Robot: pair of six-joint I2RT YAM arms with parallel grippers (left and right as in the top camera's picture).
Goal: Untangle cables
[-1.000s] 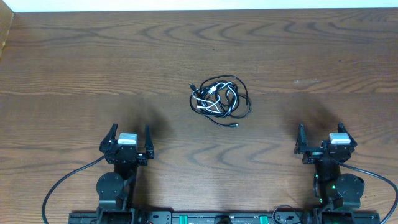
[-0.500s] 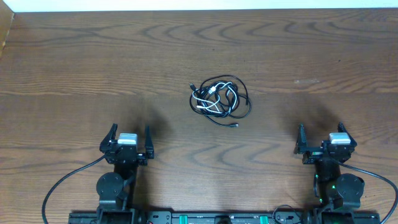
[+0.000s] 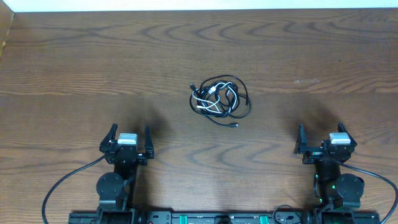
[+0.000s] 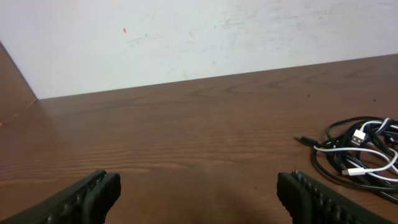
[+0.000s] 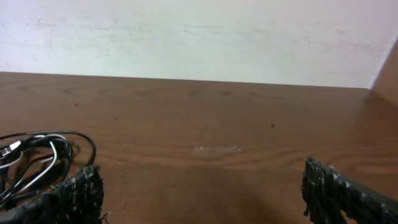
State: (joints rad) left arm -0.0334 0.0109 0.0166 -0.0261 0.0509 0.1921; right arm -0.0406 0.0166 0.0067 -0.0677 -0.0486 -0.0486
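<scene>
Nothing has moved since the earlier frames; arms and cables hold the same positions. Overhead: the cables (image 3: 219, 99), black with one white, lie tangled in one heap at the middle of the table (image 3: 74, 62), slightly toward the far edge. The left gripper (image 3: 130, 132) and right gripper (image 3: 321, 132) sit by the near edge, jaws apart, well clear of the heap. Left wrist: fingers (image 4: 93, 194) spread, heap at right. Right wrist: fingers (image 5: 78, 193) spread, heap at left.
</scene>
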